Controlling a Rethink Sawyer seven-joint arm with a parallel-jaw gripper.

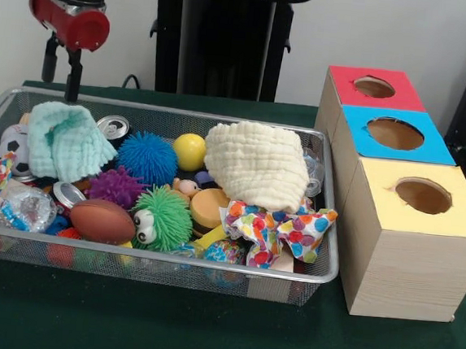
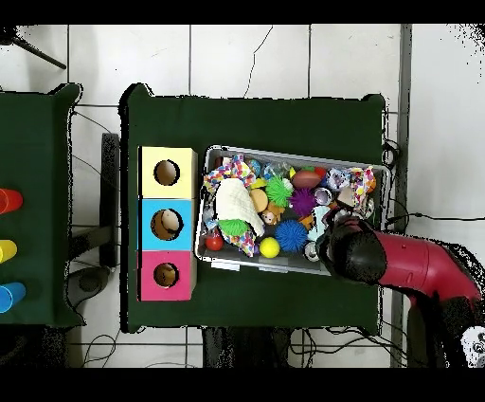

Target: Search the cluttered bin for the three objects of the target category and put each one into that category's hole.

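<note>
A wire mesh bin (image 1: 209, 265) (image 2: 303, 155) holds mixed clutter. In it lie a mint cloth (image 1: 69, 140), a cream cloth (image 1: 258, 164) (image 2: 233, 204) and a polka-dot cloth (image 1: 277, 227). There are also blue (image 1: 147, 157), purple (image 1: 118, 185) and green (image 1: 164, 217) spiky balls, a yellow ball (image 1: 189, 151) (image 2: 270, 247), a brown football (image 1: 102, 220) and a drinks can (image 1: 113, 126). My gripper (image 1: 60, 90) hangs open above the bin's far left corner, just over the mint cloth, holding nothing. In the overhead view the red arm head (image 2: 355, 251) covers it.
Three wooden boxes stand in a row beside the bin, each with a round hole on top: red (image 1: 374, 87) (image 2: 166, 275), blue (image 1: 394, 133) (image 2: 167, 224) and yellow (image 1: 423, 195) (image 2: 167, 173). Coloured cups (image 2: 8, 201) stand on a separate table.
</note>
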